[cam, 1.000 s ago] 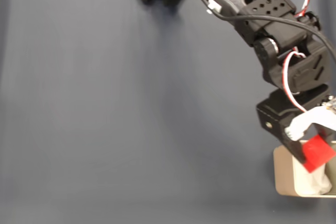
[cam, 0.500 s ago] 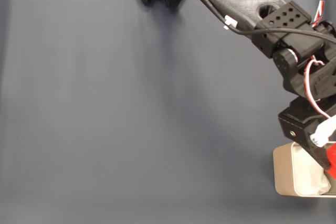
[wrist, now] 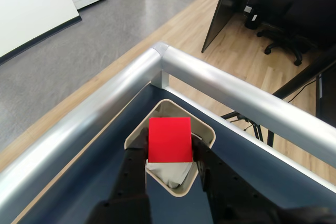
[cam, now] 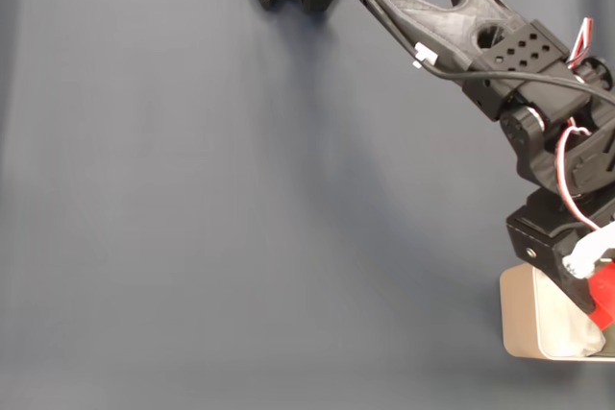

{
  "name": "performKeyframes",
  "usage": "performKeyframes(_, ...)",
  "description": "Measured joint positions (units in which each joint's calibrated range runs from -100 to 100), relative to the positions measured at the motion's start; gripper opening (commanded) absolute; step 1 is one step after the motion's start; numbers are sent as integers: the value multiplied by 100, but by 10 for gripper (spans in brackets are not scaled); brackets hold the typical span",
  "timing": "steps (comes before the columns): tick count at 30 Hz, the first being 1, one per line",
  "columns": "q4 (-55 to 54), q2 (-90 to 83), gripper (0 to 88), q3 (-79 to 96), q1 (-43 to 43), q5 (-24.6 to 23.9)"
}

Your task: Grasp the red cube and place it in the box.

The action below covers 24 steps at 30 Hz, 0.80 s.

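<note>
Wrist view has the clearest look: the jaws are clamped on the red cube, one black finger pressed to its 9 o'clock face and the other to its 3 o'clock face, so they're only as far apart as the cube is wide. The cube hangs right over the box, covering most of its opening, with a bit of the white padding peeking out under the cube's 6 o'clock edge. Can't tell if the cube is touching the padding or just above it. The box sits tucked into the corner of the desk, right where the two silver rails meet at about 12 o'clock.

From the fixed view, the black arm reaches from its base at the 12 o'clock edge down to the 4 o'clock corner of the dark blue desk. The box is partly cut off by the frame down there, and the red cube shows as a red sliver over the box at the 3 o'clock edge, just under a white part of the gripper. The jaws are mostly hidden in this one.
</note>
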Motion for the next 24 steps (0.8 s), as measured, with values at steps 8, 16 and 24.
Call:
performKeyframes(8, -8, 0, 10, 0, 15, 0)
performKeyframes(16, -8, 0, 272, 0, 15, -107)
performKeyframes(24, -8, 0, 358, 0, 111, -98)
